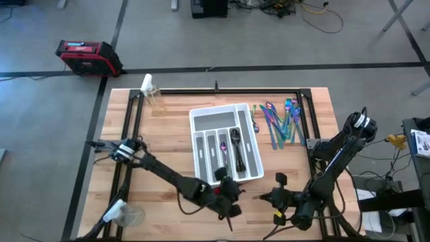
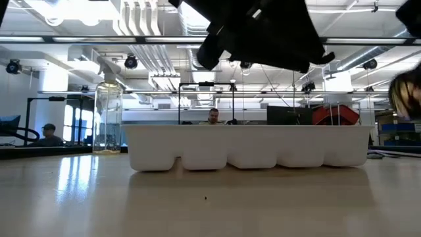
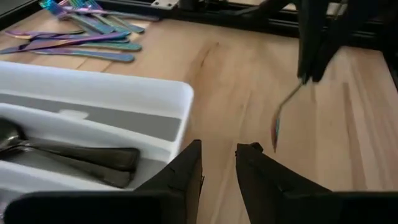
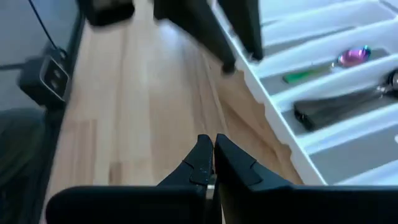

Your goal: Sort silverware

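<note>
We see the left gripper with its jaws a little way apart and nothing between them. It hangs just off the near corner of the white tray, over the bare wood of the counter. Its arm reaches in low from the left edge of the counter and stretches across toward that corner.

The right gripper has its jaws pressed together. In the left wrist view a slim spoon hangs down from it, above the wood and not touching it. The right gripper is just beside the tray's near corner too, on the side away from the left arm. Its arm folds back from there, up along the right edge of the counter.

Inside the tray, dark spoons lie in one long slot, and a purple-headed spoon lies in the slot next to them. The rest of the silverware sits in a loose, shiny blue and purple pile on the counter just beside the tray's right side.

A clear bottle stands near the tray's far left corner.
</note>
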You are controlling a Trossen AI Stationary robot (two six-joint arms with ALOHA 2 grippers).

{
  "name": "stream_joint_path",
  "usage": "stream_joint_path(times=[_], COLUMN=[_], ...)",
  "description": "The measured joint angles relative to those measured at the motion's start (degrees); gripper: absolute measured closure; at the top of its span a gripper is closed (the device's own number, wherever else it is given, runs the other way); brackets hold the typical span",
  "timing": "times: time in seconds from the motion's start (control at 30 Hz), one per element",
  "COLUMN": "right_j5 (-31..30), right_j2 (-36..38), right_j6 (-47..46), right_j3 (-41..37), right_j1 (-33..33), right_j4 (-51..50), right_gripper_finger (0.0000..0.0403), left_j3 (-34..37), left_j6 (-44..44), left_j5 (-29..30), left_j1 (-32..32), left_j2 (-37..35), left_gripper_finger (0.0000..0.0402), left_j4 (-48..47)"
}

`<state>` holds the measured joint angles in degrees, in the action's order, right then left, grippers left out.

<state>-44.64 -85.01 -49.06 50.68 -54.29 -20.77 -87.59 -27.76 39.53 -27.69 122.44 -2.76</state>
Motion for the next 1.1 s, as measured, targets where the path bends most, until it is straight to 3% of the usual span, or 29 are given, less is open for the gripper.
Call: stream_joint_path(times=[0.17, 0.4, 0.57, 0.83, 1.1], right_j5=[-1.84, -1.67, -1.54, -1.37, 10.96], right_j2=[1.62, 1.64, 1.64, 1.64, 0.68], right_j6=[6.41, 10.77, 11.43, 12.78, 15.67], right_j3=[3.25, 4.87, 4.62, 4.43, 1.53], right_j1=[0.20, 0.99, 1.09, 1.47, 1.45], right_j4=[0.17, 0.11, 0.01, -0.01, -10.22], right_gripper_finger=[0.0403, 0.0403, 0.0403, 0.0403, 0.0403], left_j3=[0.00, 0.00, 0.00, 0.00, 0.00], left_j6=[1.25, 12.70, 13.54, 12.21, 12.04], left_j5=[-0.27, -7.60, -9.00, -9.01, -8.87], left_j1=[-0.27, -0.40, -0.24, 0.60, 0.58], left_j2=[1.94, 4.59, 4.69, 5.07, 5.45], left_gripper_finger=[0.0272, 0.0190, 0.0149, 0.0136, 0.0134], left_j4=[4.16, 17.41, 17.33, 17.18, 13.80])
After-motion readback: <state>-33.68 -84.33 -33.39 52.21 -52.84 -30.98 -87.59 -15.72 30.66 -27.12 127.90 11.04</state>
